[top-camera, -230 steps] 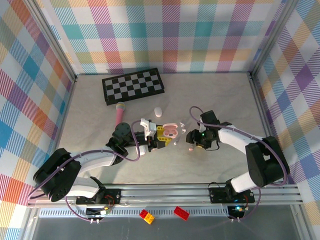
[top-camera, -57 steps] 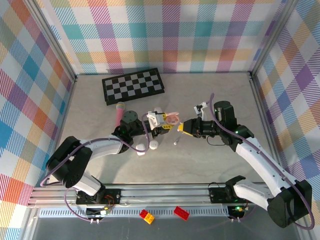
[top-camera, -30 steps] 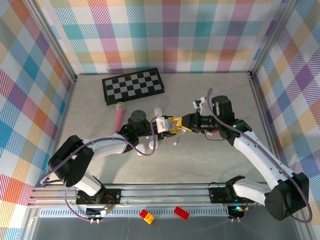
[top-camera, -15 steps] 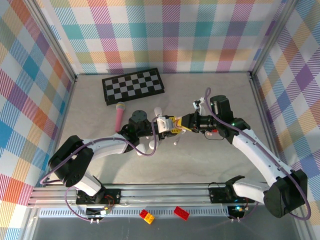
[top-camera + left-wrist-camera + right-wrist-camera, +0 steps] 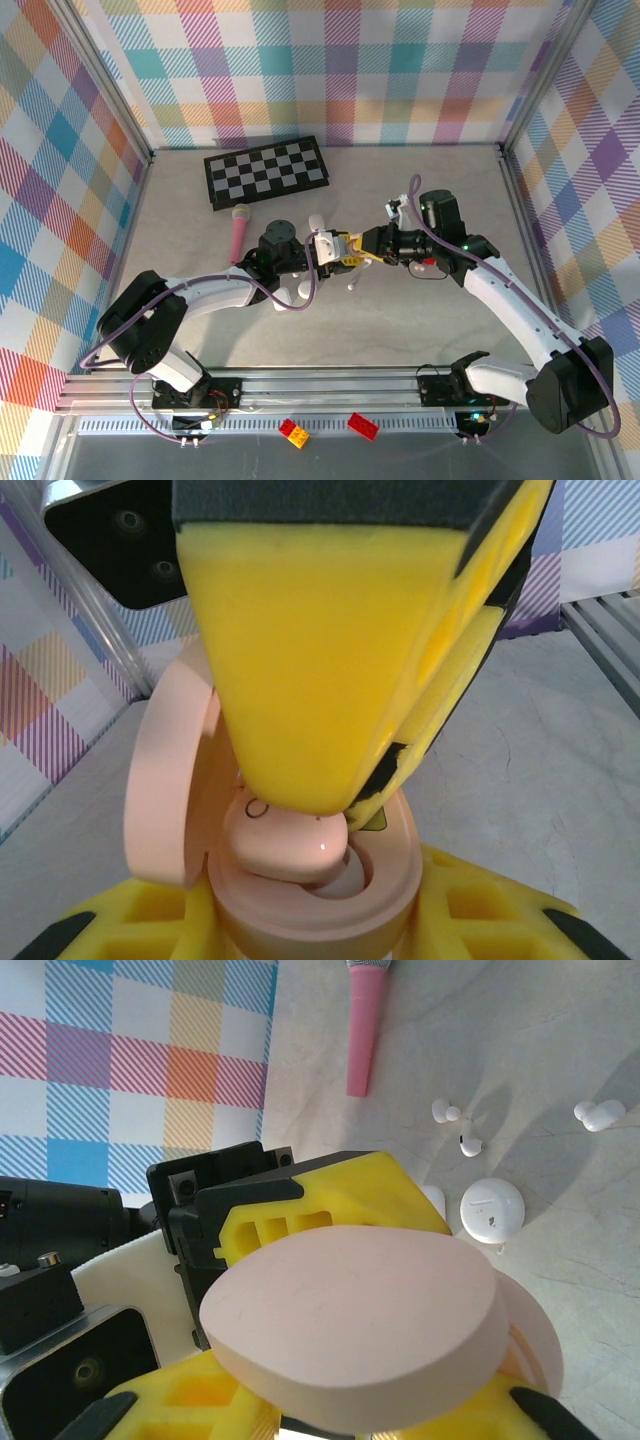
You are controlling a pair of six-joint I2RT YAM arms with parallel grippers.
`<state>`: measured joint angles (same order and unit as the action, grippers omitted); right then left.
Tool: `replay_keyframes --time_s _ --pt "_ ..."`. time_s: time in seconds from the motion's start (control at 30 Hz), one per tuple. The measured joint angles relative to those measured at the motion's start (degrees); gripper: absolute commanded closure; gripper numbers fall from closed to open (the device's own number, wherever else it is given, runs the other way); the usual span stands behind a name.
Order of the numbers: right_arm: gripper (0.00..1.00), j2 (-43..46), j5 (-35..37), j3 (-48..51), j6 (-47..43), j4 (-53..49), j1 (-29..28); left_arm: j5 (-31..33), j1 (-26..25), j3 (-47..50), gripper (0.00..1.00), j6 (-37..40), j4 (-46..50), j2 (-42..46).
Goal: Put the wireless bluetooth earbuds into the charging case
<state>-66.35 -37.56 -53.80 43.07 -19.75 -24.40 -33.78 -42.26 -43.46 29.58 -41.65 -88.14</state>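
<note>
The two arms meet at the middle of the top view. The left end effector [image 5: 330, 247] clamps the pink pebble-shaped plastic charging case [image 5: 330, 905] between its yellow fingers. The case is open, with its lid [image 5: 165, 770] hinged up toward the left of the left wrist view. The right end effector [image 5: 362, 248] hangs in from the top of that view, its yellow fingers drawn narrow on the small glossy pinkish earbud [image 5: 285, 848] — the bud sits in the case's well, touching its inner rim. In the right wrist view, several tiny white earbuds [image 5: 470, 1145] lie loose on the grey surface [image 5: 560, 1050] at upper right, near a round white case [image 5: 492, 1208] — and a pink microphone [image 5: 363, 1030] lies by the top edge.
</note>
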Motion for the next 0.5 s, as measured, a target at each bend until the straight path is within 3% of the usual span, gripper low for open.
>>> replay_keyframes --time_s 0.5 --pt "0.55 4.02 1.18 0.0 -1.42 -1.75 0.02 0.33 -0.33 0.0 0.69 -0.76 -1.16 0.0"
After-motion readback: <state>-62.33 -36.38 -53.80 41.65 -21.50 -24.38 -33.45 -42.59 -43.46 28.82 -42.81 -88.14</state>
